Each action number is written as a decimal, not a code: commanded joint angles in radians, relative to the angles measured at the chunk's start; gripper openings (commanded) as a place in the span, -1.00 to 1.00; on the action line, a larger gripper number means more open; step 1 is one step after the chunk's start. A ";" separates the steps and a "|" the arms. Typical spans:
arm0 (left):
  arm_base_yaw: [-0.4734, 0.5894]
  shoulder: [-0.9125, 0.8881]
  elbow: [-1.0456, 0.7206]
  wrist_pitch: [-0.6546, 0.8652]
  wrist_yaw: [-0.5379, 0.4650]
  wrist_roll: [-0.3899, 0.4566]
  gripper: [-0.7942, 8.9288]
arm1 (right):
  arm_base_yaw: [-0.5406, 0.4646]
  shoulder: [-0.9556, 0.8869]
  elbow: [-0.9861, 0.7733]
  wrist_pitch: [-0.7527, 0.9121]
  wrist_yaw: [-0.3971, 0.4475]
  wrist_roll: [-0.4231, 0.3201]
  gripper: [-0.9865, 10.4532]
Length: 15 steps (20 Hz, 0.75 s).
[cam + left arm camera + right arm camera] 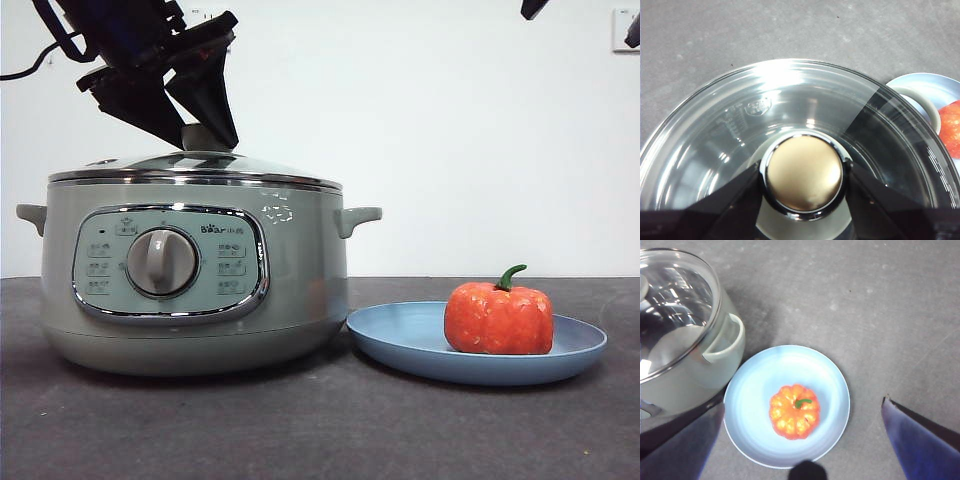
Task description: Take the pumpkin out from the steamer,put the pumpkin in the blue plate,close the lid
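The glass lid sits flat on the sage-green steamer, its rim meeting the pot's chrome edge. My left gripper reaches down from above and is shut on the lid's knob, one jaw pressed against each side. The orange pumpkin stands upright with its green stem up, resting on the blue plate just right of the pot. My right gripper hangs high over the pumpkin and plate, open and holding nothing.
The pot's right side handle overhangs the plate's near rim. Dark grey tabletop spreads in front and to the right. A white wall stands behind, with a wall socket at the top right.
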 commanded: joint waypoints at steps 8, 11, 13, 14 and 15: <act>0.000 0.001 0.010 -0.004 -0.001 0.011 -0.47 | 0.000 0.001 -0.008 -0.002 0.004 0.009 0.16; 0.000 0.001 0.010 0.008 -0.001 0.011 0.11 | 0.000 0.001 -0.008 -0.004 0.003 0.009 0.16; 0.000 0.000 0.010 0.008 -0.001 0.010 0.11 | 0.000 0.001 -0.008 -0.009 0.003 0.009 0.16; 0.000 -0.005 0.010 0.008 -0.001 0.010 0.11 | 0.000 0.001 -0.008 -0.009 0.003 0.009 0.16; 0.000 -0.010 0.011 0.008 -0.001 0.010 0.11 | 0.000 0.001 -0.008 -0.009 0.003 0.009 0.16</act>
